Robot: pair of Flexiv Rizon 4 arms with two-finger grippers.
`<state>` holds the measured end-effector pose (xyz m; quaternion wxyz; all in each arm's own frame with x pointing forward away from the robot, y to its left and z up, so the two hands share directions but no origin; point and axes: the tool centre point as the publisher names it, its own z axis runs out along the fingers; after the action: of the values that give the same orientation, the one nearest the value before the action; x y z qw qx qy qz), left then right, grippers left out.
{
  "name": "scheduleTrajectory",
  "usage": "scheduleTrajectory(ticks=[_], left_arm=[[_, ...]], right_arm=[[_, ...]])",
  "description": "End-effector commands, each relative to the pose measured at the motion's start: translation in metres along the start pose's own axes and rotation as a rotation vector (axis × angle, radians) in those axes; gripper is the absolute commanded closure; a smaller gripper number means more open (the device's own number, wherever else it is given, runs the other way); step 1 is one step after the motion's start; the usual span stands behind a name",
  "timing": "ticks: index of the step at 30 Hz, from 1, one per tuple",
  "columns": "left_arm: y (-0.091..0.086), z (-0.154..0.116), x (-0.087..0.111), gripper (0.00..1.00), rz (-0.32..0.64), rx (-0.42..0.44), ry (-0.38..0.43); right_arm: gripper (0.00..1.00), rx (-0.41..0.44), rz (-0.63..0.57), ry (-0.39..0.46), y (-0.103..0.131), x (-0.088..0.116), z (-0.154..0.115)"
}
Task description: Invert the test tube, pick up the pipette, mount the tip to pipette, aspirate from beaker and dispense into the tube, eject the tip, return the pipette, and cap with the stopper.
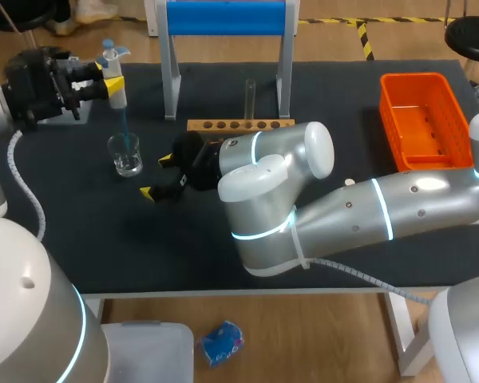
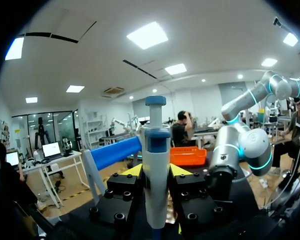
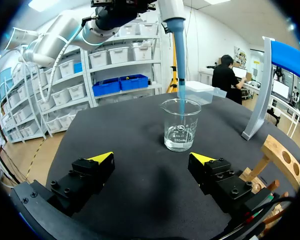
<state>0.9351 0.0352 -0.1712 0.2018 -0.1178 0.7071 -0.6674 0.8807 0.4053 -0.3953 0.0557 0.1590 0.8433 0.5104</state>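
Dark-matted bench [image 1: 104, 239], holding the following.

1. Beaker [image 1: 128, 154]: near the left edge, upright, with a little clear liquid at the bottom.
2. Pipette [image 1: 116, 86]: held vertical directly over the beaker. The left gripper [image 1: 112, 82] has its fingers pinching the body from both sides. The blue tip [image 3: 180, 65] is mounted and its end is below the beaker rim, a pose that judged from the task suits aspirating.
3. Right gripper [image 1: 157, 176]: low over the bench middle, beside the beaker and facing it, fingers spread with nothing between them. It is probably parked clear of the draw.
4. Test tube [image 1: 250, 100]: upright in the wooden rack [image 1: 239, 125] toward the far edge, mouth up, ready to receive liquid.
5. Orange basket [image 1: 391, 120]: far right corner.
6. Stopper: not made out.
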Motion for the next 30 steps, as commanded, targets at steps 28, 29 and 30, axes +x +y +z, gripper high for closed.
scheduleTrajectory(ticks=[28, 29, 30], left_arm=[[0.033, 0.0, 0.007, 1.0, -0.05, -0.001, -0.034], [0.034, 0.0, 0.007, 1.0, -0.052, -0.002, -0.035], [0.034, -0.001, 0.007, 1.0, -0.052, -0.002, -0.036]], right_arm=[[0.0, -0.002, 0.0, -0.004, -0.001, 0.001, 0.002], [0.0, -0.002, 0.0, -0.004, -0.001, 0.001, 0.002], [0.0, -0.002, 0.0, -0.004, -0.001, 0.001, 0.002]])
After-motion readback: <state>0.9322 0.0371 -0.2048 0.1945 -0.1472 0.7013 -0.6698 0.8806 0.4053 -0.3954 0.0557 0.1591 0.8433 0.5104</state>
